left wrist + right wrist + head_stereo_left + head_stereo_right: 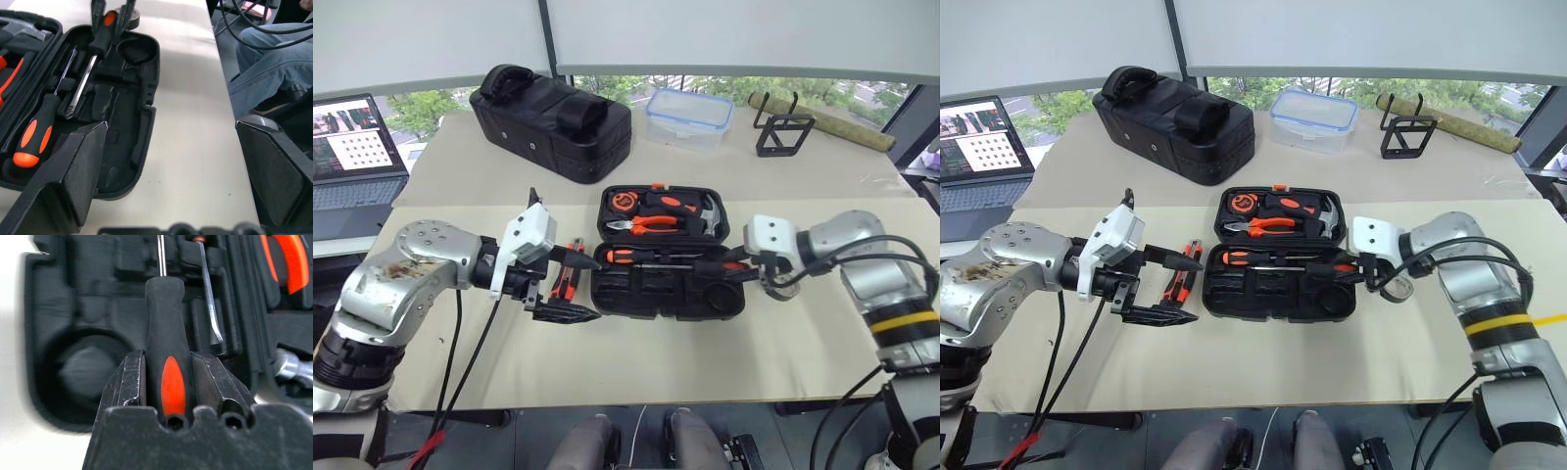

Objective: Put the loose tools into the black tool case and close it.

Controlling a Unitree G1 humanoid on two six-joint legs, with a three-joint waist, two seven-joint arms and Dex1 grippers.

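Two black-fingered grippers flank the flat black moulded-plastic tool case (668, 257), which lies open on the beige table (705, 362). At its left edge the left gripper (570, 286) hovers with fingers spread wide, nothing between them. Just left of the case, partly behind those fingers, an orange-and-black utility knife (1178, 281) lies on the table. At the case's right end the right gripper (168, 377) pinches the handle of an orange-and-black screwdriver (165, 357), its shaft pointing over the near half's recesses. A second orange-and-black-handled screwdriver (641, 257) lies in the case along the hinge. Beyond the case stand a large black fabric bag (553, 119), a clear plastic box (689, 116) and a black wire stand (781, 129).
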